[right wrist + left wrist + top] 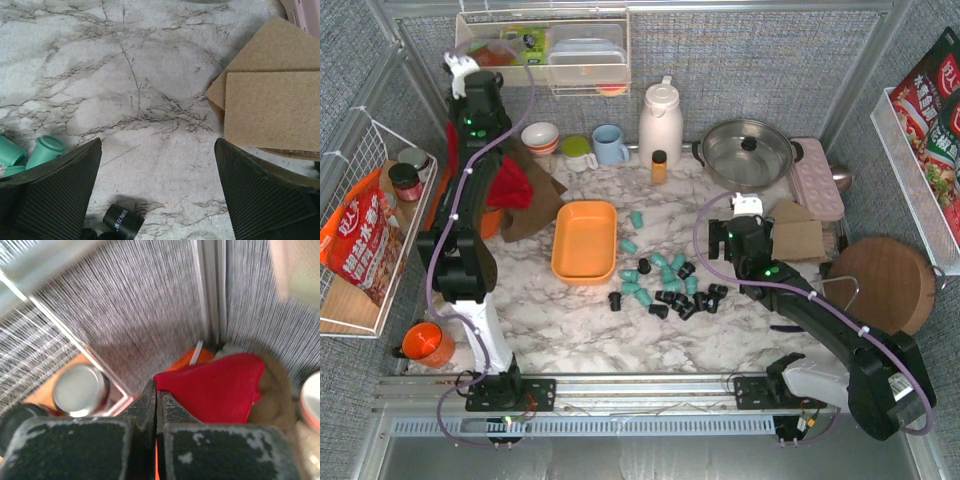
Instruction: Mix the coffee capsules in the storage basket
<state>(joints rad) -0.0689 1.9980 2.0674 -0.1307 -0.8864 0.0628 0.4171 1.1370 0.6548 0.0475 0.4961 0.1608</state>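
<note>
While the right gripper (pixel 157 145) is held wide open just over the table (pixel 150 75), nothing is gripped in it. Some of the capsules (pixel 47 150) are seen by its left finger, green ones and a black one, and brown mats (pixel 270 105) lie by its right finger. From above, the whole bunch of capsules (pixel 665 285) is seen spread on the table, green and black side by side. The bunch lies just right of the basket (pixel 584 240), and no capsule is in the basket yet.

The left gripper (pixel 155 390) is pressed shut with a red cloth in it. It is raised far back by the wall, well apart from the basket.

The step in hand is judged to be the first pick. The open fingers need to be moved left and lowered around one capsule, then closed on it. Care is needed, since the capsules are small and close together and can be knocked away.
</note>
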